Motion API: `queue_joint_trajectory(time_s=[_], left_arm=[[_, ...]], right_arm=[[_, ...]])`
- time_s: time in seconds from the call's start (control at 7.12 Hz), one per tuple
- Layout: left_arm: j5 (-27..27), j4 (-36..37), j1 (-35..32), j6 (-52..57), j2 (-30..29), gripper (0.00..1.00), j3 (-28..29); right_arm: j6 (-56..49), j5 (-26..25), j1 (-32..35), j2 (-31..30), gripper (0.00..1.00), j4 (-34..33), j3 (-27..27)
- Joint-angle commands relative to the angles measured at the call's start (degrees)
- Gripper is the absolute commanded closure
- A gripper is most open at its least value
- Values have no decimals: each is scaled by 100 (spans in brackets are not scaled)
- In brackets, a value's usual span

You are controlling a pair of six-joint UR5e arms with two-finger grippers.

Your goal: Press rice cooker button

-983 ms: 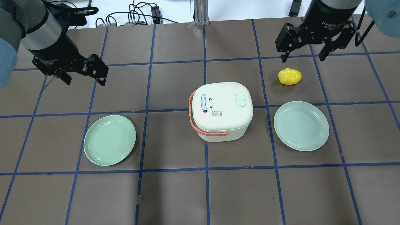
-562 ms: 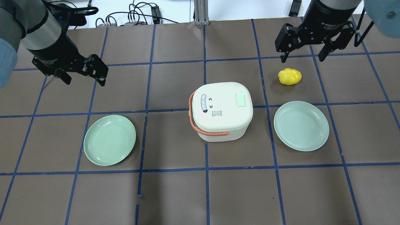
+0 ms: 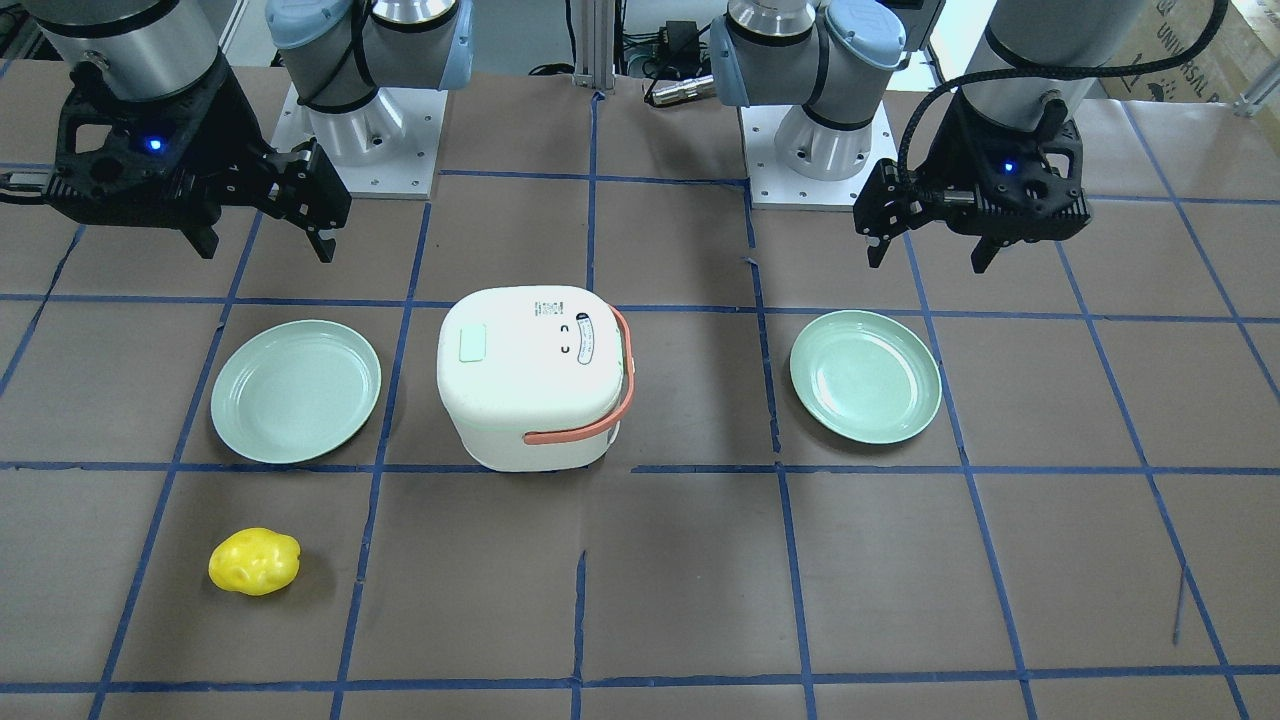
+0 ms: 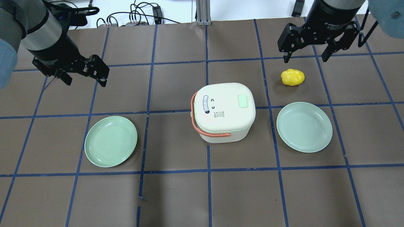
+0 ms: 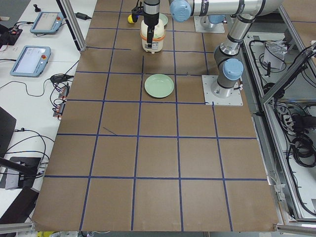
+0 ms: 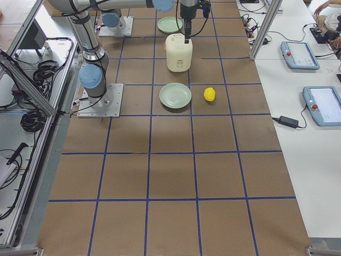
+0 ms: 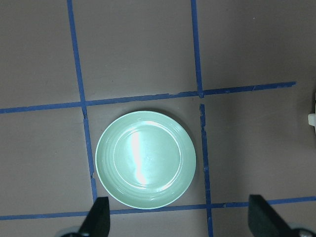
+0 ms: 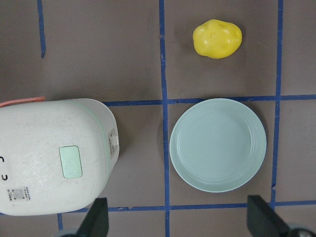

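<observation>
The cream rice cooker (image 4: 222,110) with an orange handle stands at the table's middle, also in the front view (image 3: 530,375). Its pale green button (image 4: 242,101) is on the lid's right side and also shows in the right wrist view (image 8: 70,162). My right gripper (image 4: 305,59) is open and empty, high above the table, beyond and to the right of the cooker. My left gripper (image 4: 86,82) is open and empty, far to the cooker's left, over a green plate (image 7: 145,159).
A yellow potato-like object (image 4: 293,77) lies just below my right gripper. A green plate (image 4: 304,126) lies right of the cooker, another green plate (image 4: 110,141) to its left. Blue tape lines grid the brown table.
My right gripper has not moved. Nothing else has moved.
</observation>
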Motion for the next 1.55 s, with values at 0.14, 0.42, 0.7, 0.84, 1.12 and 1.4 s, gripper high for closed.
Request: queue_joint_trajectory(time_s=[0.14,0.42,0.7,0.84,1.12,1.4], left_arm=[[0,0,6,0,0,0,0],[0,0,-3,0,0,0,0],[0,0,-3,0,0,0,0],[0,0,-3,0,0,0,0],[0,0,-3,0,0,0,0],[0,0,-3,0,0,0,0]], right_arm=[[99,35,18,30,15,-14,-10],[789,446,70,30,82,38,7],[1126,493,498,22,87,-14,313],[1354,492,754,30,90,-231,524],[1848,475,993,187,90,-1153,841],[1927,413,1265,241,90,-1644,1192]])
